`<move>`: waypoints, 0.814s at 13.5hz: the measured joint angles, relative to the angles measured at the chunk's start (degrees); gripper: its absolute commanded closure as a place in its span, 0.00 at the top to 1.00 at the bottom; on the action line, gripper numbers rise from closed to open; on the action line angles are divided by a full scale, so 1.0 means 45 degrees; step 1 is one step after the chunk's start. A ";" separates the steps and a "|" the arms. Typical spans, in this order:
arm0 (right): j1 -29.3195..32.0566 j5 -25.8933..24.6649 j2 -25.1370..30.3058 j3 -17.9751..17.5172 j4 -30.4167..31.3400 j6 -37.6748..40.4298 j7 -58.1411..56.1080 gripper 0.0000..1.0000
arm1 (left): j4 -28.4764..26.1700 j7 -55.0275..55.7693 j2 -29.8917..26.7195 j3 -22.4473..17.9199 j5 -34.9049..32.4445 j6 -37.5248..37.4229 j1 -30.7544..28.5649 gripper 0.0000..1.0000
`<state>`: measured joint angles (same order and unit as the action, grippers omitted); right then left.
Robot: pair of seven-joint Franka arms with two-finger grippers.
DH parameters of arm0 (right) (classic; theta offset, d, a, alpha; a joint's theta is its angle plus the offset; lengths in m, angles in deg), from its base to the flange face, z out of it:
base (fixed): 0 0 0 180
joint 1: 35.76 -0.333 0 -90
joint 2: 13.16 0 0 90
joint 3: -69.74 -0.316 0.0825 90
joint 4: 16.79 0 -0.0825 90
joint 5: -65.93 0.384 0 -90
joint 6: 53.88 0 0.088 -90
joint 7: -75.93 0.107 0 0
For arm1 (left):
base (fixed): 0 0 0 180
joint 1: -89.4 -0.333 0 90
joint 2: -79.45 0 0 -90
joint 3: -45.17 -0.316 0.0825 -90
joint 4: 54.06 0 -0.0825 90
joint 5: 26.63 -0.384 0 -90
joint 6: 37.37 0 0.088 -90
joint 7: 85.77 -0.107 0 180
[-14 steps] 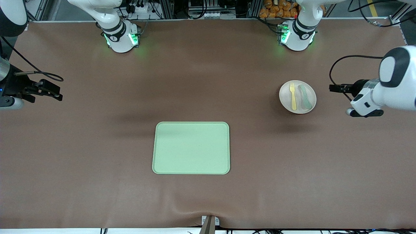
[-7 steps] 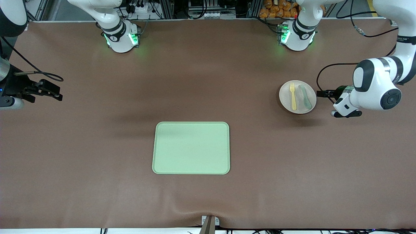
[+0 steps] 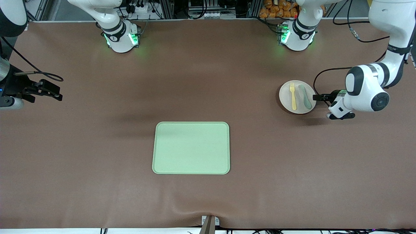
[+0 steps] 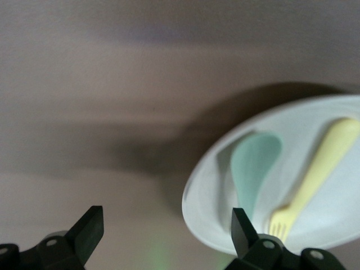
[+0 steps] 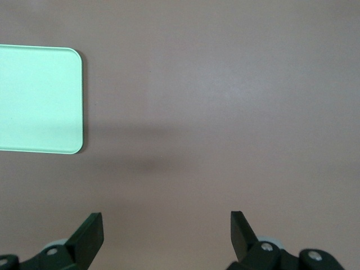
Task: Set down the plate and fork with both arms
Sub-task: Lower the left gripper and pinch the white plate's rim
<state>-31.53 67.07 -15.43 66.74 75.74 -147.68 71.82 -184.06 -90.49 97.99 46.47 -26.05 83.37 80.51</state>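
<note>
Left gripper [image 3: 317,97]: fingers wide, has closed in on plate [image 3: 286,97] rim; fork [image 3: 293,96] and spoon [image 3: 305,97] lie on it. Grasp likely next. Right gripper [image 3: 48,90]: wide, waiting over worktop [image 3: 97,182]. Tray [image 3: 191,148] bare.

Overhead front camera and close left wrist camera share the plate [image 3: 297,97].
</note>
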 measured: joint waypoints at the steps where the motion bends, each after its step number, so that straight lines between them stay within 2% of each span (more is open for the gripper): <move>1: 0.0011 0.0000 0.0000 0.0000 0.0000 0.0004 0.0000 1.00 | -0.0119 0.0000 0.0181 0.0003 0.0000 0.0320 0.0000 1.00; 11: 0.0090 0.0000 -0.0001 0.0000 0.0001 0.0030 -0.0019 1.00 | -0.0732 0.0000 0.0507 0.0029 -0.0297 0.0610 0.0018 1.00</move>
<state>-31.12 67.07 -15.44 66.74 75.74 -147.55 71.73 -187.35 -90.49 100.28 46.61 -27.38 86.11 80.59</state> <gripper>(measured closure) 0.000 0.000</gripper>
